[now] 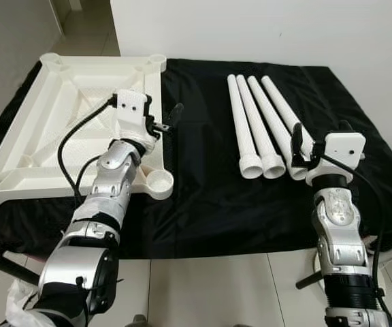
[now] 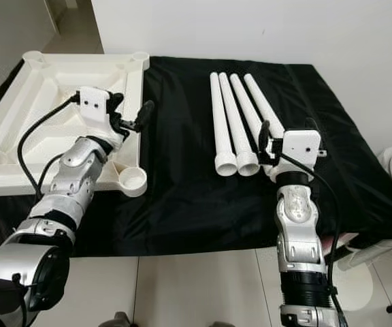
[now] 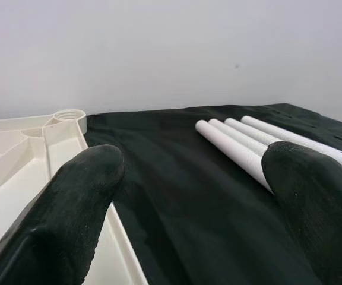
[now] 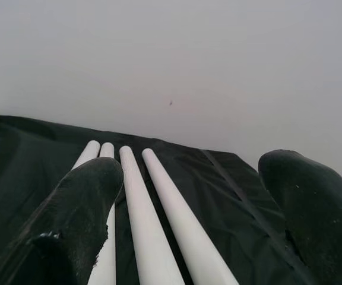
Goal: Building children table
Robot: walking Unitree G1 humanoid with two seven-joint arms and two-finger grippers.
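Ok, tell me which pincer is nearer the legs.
Right. The right pincer hovers open at the near ends of the legs; the left pincer is open over the tabletop edge, farther off.

Silver jointed arms, white wrist boxes, black cables, black-fingered left hand (image 1: 171,117).

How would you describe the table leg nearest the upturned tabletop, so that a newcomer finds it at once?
Start at the black cloth spread before the white wall. On its right half lie four white tube legs side by side. The wanted leg is the leftmost, nearest the upturned tabletop and farthest from the right hand.
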